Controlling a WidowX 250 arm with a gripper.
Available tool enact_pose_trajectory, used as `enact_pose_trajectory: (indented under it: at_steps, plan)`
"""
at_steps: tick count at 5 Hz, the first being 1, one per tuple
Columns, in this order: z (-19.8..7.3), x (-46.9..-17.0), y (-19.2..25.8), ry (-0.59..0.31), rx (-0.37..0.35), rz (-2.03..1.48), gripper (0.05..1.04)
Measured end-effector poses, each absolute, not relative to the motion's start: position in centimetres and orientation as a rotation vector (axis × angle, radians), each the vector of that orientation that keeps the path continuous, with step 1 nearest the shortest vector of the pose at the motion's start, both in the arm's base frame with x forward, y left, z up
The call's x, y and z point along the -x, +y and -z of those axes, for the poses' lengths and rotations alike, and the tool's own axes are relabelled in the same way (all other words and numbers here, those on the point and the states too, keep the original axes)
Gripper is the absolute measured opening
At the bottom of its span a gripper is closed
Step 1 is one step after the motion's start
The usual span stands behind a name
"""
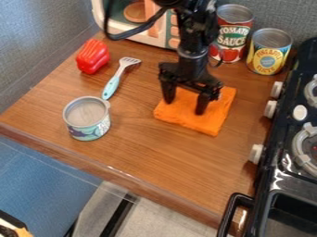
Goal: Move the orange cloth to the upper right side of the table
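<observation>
The gripper [184, 107] hangs down over the right-hand part of the wooden table [142, 150], its two fingers set well apart, one tip toward the left of the orange cloth [215, 116] and the other near its middle. Orange fabric shows in the gap between them. Whether the tips press on the cloth or stand just above it cannot be told from this angle (the dark fingers mask the points of meeting). The cloth lies flat on the table, right of centre, skewed to the table's front edge, its nearest corner pointing toward the front. It sits between the stove [283, 127], on the right with its pale knobs facing the table, and a small patterned tin [88, 121], standing upright on the left. Behind the cloth, two upright cans are noted near the wall: a red-labelled can [234, 22] and, to its right, a yellow-labelled can [268, 54]. A toy oven [162, 32] stands at the back, partly behind the arm. A spatula [112, 85] lies behind the tin, handle toward it, with a red pepper [93, 56] to the left of its head.
</observation>
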State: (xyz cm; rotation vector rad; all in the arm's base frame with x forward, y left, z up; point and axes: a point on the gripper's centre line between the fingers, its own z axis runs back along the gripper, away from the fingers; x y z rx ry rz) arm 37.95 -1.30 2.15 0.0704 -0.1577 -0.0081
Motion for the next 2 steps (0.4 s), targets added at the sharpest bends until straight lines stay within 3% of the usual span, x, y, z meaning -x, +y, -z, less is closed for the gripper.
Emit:
enact_pose_trajectory:
  at_steps: [2]
  plan:
    - [-2.2,-41.3,-1.9,-0.140,-0.061,-0.009,0.999]
